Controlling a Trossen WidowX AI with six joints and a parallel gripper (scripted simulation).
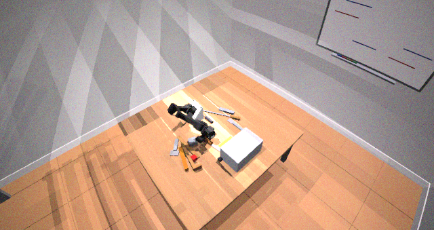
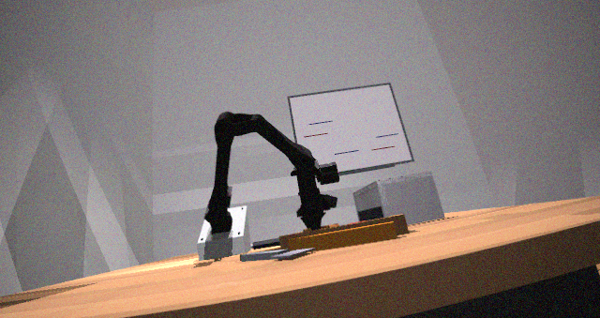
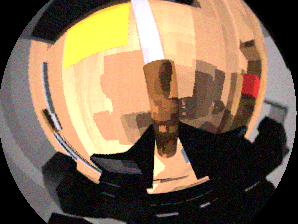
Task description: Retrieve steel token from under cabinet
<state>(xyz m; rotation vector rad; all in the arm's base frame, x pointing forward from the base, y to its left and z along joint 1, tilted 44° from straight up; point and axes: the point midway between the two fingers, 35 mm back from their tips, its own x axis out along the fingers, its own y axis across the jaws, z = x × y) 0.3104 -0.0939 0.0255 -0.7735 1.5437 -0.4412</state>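
My gripper is low over the table and shut on the brown wooden handle of a tool with a flat pale blade. It is just left of the white cabinet. The yellow marked area lies in front of the cabinet, beyond the handle's tip, with the tool's blade beside it. The steel token is not visible in any view.
An orange bar, a longer brown bar with a red block and a grey bracket lie beside my gripper. A screwdriver and grey bars lie behind.
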